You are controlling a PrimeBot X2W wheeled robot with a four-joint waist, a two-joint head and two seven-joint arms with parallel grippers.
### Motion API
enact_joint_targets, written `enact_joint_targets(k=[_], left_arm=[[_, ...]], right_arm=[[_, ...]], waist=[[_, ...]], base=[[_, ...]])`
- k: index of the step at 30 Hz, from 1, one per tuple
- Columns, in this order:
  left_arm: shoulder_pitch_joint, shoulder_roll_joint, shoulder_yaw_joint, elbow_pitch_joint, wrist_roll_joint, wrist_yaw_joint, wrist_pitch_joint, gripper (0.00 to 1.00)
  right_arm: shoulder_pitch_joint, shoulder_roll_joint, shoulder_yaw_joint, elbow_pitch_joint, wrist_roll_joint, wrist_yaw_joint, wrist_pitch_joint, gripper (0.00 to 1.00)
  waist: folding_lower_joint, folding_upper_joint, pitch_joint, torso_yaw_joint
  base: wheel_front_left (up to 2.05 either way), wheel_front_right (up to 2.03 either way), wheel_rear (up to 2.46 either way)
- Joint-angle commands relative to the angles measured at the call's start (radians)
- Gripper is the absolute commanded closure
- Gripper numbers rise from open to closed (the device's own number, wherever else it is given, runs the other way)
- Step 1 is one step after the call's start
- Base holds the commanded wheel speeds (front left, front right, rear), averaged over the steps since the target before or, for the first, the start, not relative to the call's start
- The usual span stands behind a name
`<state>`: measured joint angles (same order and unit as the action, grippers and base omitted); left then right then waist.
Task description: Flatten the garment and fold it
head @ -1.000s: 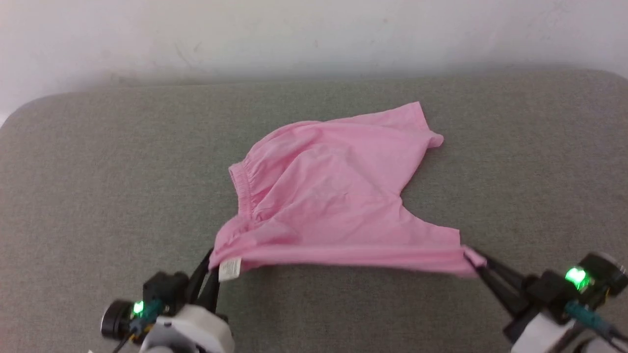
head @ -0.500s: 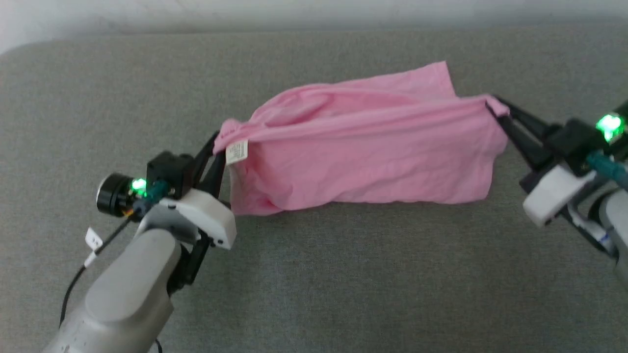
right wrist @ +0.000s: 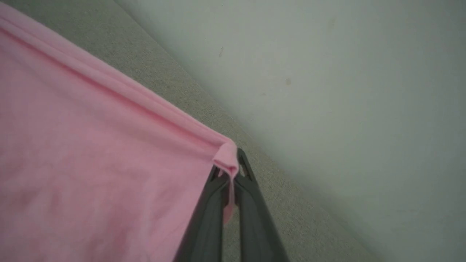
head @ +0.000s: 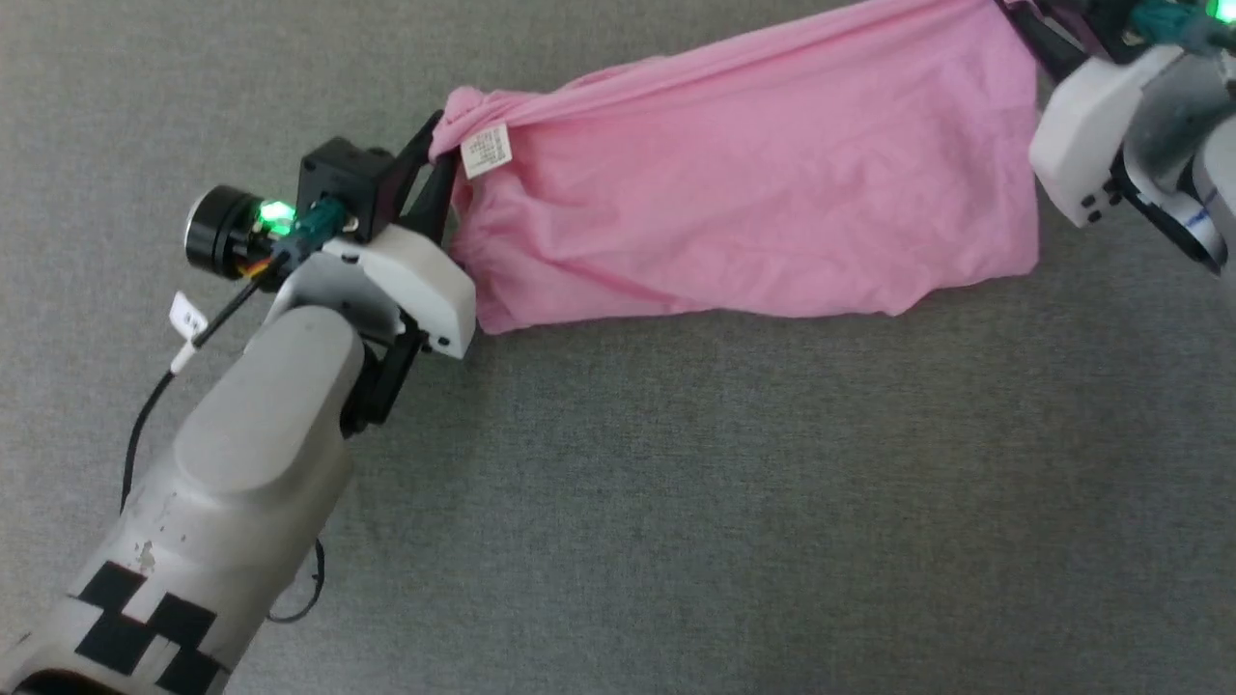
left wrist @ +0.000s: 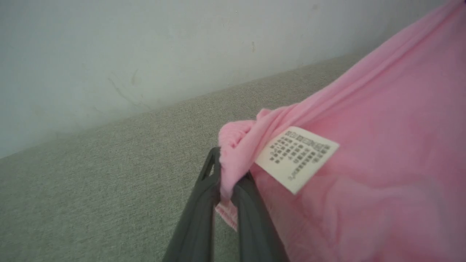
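Note:
The light pink garment (head: 753, 183) hangs stretched between my two grippers above the grey cushion (head: 676, 502). My left gripper (head: 436, 145) is shut on its left corner, where the small white tag (head: 486, 150) dangles. In the left wrist view the bunched corner (left wrist: 236, 145) sits pinched between the dark fingers (left wrist: 204, 203), the tag (left wrist: 296, 158) just to the right. My right gripper (right wrist: 230, 174) is shut on the garment's other top corner (right wrist: 225, 158); its white body (head: 1096, 135) shows at the head view's top right. The cloth's lower edge rests on or close to the cushion.
A grey-green upholstered surface (left wrist: 91, 174) spreads under everything and meets a pale wall (left wrist: 145, 54) at the back. My left forearm (head: 232, 502) crosses the lower left of the head view, with a thin black cable (head: 145, 425) beside it.
Both grippers have carried the garment's near edge away from me, drawing the cloth along so that it now hangs taut between them. The head camera has tilted downward, so the wall has left its view.

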<state>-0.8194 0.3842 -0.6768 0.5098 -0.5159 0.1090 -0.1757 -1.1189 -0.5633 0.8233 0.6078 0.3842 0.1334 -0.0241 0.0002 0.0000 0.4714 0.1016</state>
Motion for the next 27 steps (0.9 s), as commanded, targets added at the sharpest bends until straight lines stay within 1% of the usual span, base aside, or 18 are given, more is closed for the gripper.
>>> enact_joint_targets(k=[1,5,7,9,12,13,14,15,16,19,22,24,27], left_arm=[[-0.03,-0.001,-0.005,0.031,0.008,-0.012,0.01,1.0],[-0.059,-0.015,-0.018,0.078,0.007,-0.033,0.02,1.0],[-0.066,-0.021,-0.021,0.097,0.006,-0.041,0.013,1.0],[-0.066,-0.029,-0.026,0.114,0.003,-0.048,0.006,1.0],[-0.063,-0.033,-0.03,0.126,0.001,-0.052,-0.002,1.0],[-0.06,-0.033,-0.033,0.129,0.003,-0.054,-0.008,0.93],[-0.058,-0.032,-0.034,0.128,0.007,-0.052,-0.018,0.14],[-0.055,-0.031,-0.032,0.123,0.011,-0.046,-0.031,0.0],[-0.049,-0.03,-0.03,0.116,0.013,-0.04,-0.042,0.0],[-0.02,-0.02,-0.017,0.073,0.023,-0.013,-0.068,0.0],[0.024,-0.005,0.005,0.006,0.037,0.025,-0.08,0.0],[0.058,0.006,0.021,-0.042,0.047,0.05,-0.084,0.0],[0.11,0.018,0.046,-0.126,0.069,0.09,-0.085,0.0]], right_arm=[[-0.041,0.013,0.048,0.053,0.034,-0.003,0.033,1.0],[-0.089,0.028,0.145,0.141,0.097,-0.003,0.1,1.0],[-0.099,0.029,0.19,0.165,0.137,-0.003,0.117,1.0],[-0.109,0.027,0.226,0.177,0.169,-0.003,0.107,1.0],[-0.117,0.026,0.252,0.185,0.198,-0.003,0.082,1.0],[-0.122,0.024,0.264,0.187,0.208,-0.003,0.069,1.0],[-0.128,0.022,0.272,0.19,0.22,-0.003,0.053,0.98],[-0.132,0.02,0.279,0.191,0.234,-0.003,0.041,0.61],[-0.138,0.017,0.289,0.187,0.247,-0.003,0.03,0.0],[-0.157,-0.003,0.318,0.161,0.288,-0.003,0.019,0.0],[-0.176,-0.043,0.354,0.111,0.341,-0.003,0.053,0.0],[-0.185,-0.081,0.384,0.06,0.393,-0.003,0.114,0.0],[-0.195,-0.152,0.421,-0.033,0.477,-0.003,0.257,0.0]], waist=[[-0.0002,0.0,0.079,0.036],[-0.0002,0.0,0.098,0.042],[-0.0002,0.0,0.098,0.043],[-0.0002,0.0,0.091,0.04],[-0.0002,0.0,0.077,0.033],[-0.0002,0.0,0.068,0.03],[-0.0002,0.0,0.057,0.026],[-0.0002,0.0,0.046,0.023],[-0.0002,0.0,0.033,0.018],[-0.0002,0.0,-0.006,0.007],[-0.0002,0.0,-0.041,0.001],[-0.0002,0.0,-0.062,0.0],[-0.0002,0.0,-0.083,0.007]], base=[[0.0,0.0,0.0],[0.0,0.0,0.0],[0.0,0.0,0.0],[0.0,0.0,0.0],[0.0,0.0,0.0],[0.0,0.0,0.0],[0.0,0.0,0.0],[0.0,0.0,0.0],[0.0,0.0,0.0],[0.0,0.0,0.0],[0.0,0.0,0.0],[0.0,0.0,0.0],[0.0,0.0,0.0]])
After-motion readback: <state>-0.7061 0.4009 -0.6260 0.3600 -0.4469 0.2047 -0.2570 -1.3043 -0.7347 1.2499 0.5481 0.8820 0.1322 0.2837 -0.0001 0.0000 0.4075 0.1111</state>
